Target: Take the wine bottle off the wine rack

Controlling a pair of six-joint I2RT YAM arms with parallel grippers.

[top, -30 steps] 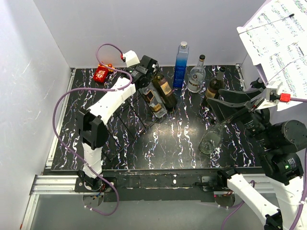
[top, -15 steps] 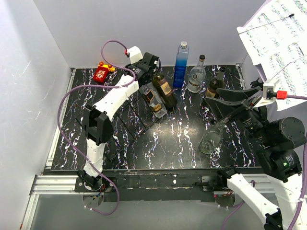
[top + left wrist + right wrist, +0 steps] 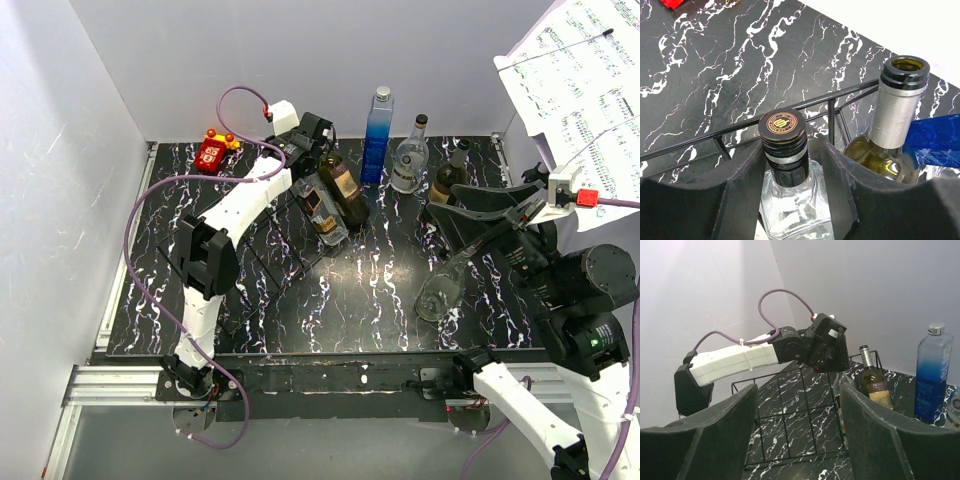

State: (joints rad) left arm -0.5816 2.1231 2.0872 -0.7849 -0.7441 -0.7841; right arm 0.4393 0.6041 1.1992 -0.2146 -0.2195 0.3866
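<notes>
The black wire wine rack [image 3: 285, 235] lies at the back left of the table. Two bottles rest on it: a clear square bottle with a black cap [image 3: 318, 205] and an olive wine bottle with a tan label [image 3: 343, 188]. My left gripper [image 3: 310, 138] is at their necks. In the left wrist view it [image 3: 790, 170] is open, fingers on either side of the clear bottle's neck [image 3: 783, 137] with gaps; the wine bottle's silver-foiled neck [image 3: 900, 100] is just right of the right finger. My right gripper [image 3: 480, 215] is open and empty, away from the rack [image 3: 790, 415].
A red toy [image 3: 212, 152] sits at the back left corner. A blue bottle [image 3: 377, 135], a round clear bottle [image 3: 410, 155] and a dark bottle [image 3: 450, 172] stand along the back. A clear bottle [image 3: 440, 290] stands near the right arm. Sheet music [image 3: 580, 80] hangs at top right.
My left gripper has moved slightly at the bottle necks, most of it in the first half second. The right arm shifted slightly. The bottles have not moved.
</notes>
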